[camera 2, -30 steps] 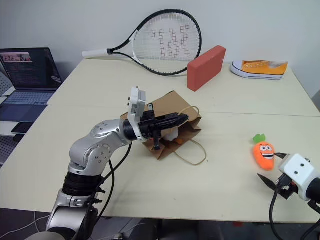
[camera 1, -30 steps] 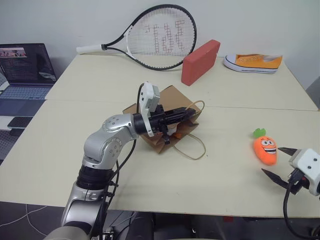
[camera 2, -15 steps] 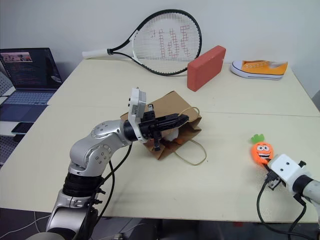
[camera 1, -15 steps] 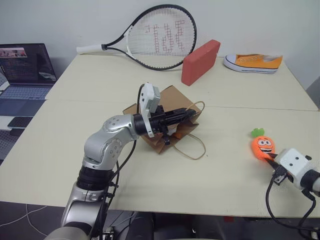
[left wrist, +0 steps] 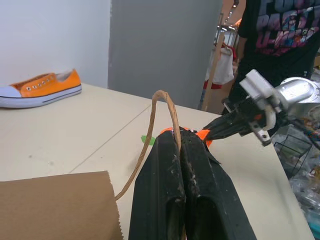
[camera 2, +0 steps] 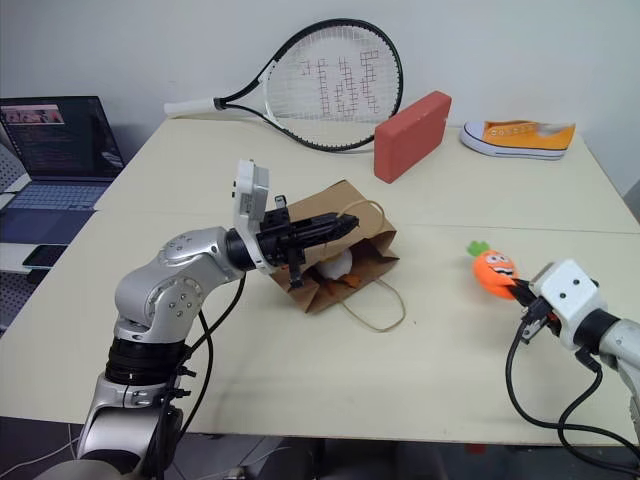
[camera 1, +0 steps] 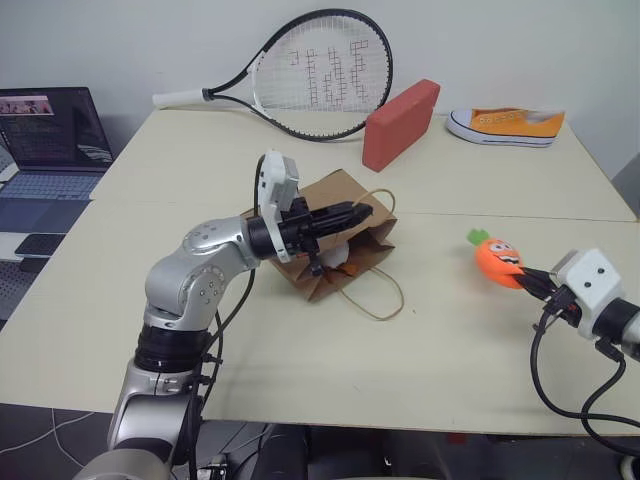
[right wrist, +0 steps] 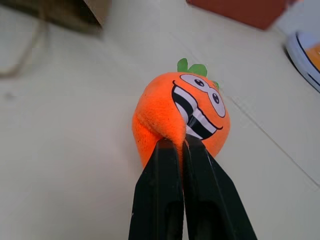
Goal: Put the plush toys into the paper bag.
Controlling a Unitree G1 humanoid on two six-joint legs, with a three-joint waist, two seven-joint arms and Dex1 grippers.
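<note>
- A pale beige table (camera 1: 300,400) stood against a white wall, with an open laptop (camera 1: 45,140) on a desk beside it.
- A black-and-white tennis racket (camera 1: 310,75), a red rectangular block (camera 1: 400,123) and an orange-and-white sneaker (camera 1: 505,125) lay along the far side.
- The brown kraft paper bag (camera 1: 335,250) lay on its side mid-table, mouth toward the right gripper, with the white egg plush toy (camera 2: 335,265) inside.
- The left gripper (camera 1: 355,212) was clamped tight on the bag's upper loop handle (left wrist: 165,107).
- The right gripper (camera 1: 527,281) pinched the orange smiling carrot plush toy (camera 1: 495,255), held off the table, well apart from the bag.
</note>
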